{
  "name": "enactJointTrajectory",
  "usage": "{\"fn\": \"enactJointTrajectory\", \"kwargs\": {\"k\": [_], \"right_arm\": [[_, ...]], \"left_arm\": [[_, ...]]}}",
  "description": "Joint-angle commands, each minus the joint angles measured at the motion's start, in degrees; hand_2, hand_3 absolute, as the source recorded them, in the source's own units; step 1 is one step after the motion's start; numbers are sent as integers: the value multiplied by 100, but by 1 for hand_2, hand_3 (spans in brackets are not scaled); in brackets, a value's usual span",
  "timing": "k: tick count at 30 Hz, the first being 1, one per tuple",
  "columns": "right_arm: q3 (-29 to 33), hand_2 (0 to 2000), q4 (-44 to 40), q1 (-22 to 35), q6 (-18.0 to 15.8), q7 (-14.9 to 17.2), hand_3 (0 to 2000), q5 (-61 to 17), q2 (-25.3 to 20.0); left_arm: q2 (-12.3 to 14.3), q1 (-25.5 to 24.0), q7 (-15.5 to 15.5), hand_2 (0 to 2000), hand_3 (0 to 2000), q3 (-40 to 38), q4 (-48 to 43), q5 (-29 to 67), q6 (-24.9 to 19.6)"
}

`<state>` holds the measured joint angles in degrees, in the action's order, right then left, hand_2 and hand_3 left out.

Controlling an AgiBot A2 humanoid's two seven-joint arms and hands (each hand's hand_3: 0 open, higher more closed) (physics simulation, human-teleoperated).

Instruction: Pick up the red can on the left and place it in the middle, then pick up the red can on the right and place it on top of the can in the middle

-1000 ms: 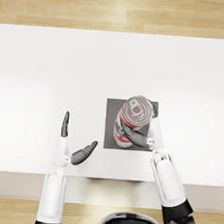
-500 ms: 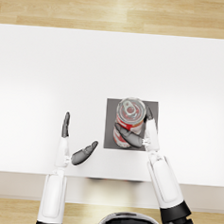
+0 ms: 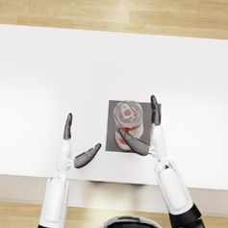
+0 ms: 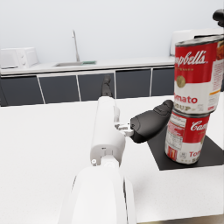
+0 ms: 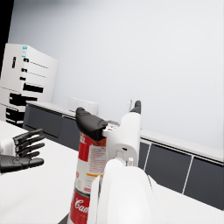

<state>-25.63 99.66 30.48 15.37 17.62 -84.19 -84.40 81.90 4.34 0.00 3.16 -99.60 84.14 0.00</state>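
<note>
The upper can (image 4: 196, 74) is standing upright on the lower can (image 4: 187, 138) (mat centre). The right hand (image 3: 142, 132), open around it, is flanking it; the left hand (image 3: 77, 149) is idling open.

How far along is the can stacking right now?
Nearly finished. One red can stands on the dark mat in the middle, and the second red can sits upright on top. The right robot hand is beside the stack with fingers spread; contact is unclear. The left robot hand is open and apart. Only withdrawing remains.
</note>
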Motion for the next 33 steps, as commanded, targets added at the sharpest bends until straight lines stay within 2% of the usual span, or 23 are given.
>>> {"fn": "enactJointTrajectory", "kwargs": {"k": [1, 6, 13, 15, 16, 17, 18, 19, 21, 25, 33], "right_arm": [[417, 0, 589, 140, 6, -1, 0, 0, -168], [1328, 0, 1303, 166, 3, 2, 0, 2, -266], [2381, 0, 1869, -192, 1, 6, 0, 4, -193], [2668, 0, 1866, -341, -106, 6, 0, 5, -210], [2832, 0, 1883, -446, -401, 4, 0, 5, -230], [2916, 0, 1876, -533, -723, -496, 0, 5, -247], [3032, 0, 1861, -660, -953, -854, 0, 6, -278], [3087, 0, 1795, -754, -1119, -1111, 0, 6, -300], [3146, 0, 1654, -950, -1322, -1428, 0, 6, -343], [3079, 0, 1648, -937, -1481, -1674, 0, 7, -332], [3138, 0, 1588, -1024, -1533, -1756, 0, 7, -351]], "left_arm": [[22, 89, 0, 0, 0, 49, -414, 0, 0], [91, 564, 0, 0, 0, -211, -1040, 0, 0], [-119, 1004, 0, 0, 0, -970, -1504, -1, 0], [-111, 1032, 0, 0, 0, -1196, -1495, -1, 0], [-112, 1025, 0, 0, 0, -1305, -1429, -1, 0], [-102, 999, 0, 0, 0, -1377, -1398, -1, 0], [-83, 951, 0, 0, 0, -1428, -1259, -1, 0], [-61, 896, 0, 0, 0, -1448, -1192, -1, 0], [-29, 808, 0, 0, 0, -1484, -1060, -1, 0], [-23, 792, 0, 0, 0, -1443, -1096, -1, 0], [-12, 763, 0, 0, 0, -1479, -1046, -1, 0]]}}
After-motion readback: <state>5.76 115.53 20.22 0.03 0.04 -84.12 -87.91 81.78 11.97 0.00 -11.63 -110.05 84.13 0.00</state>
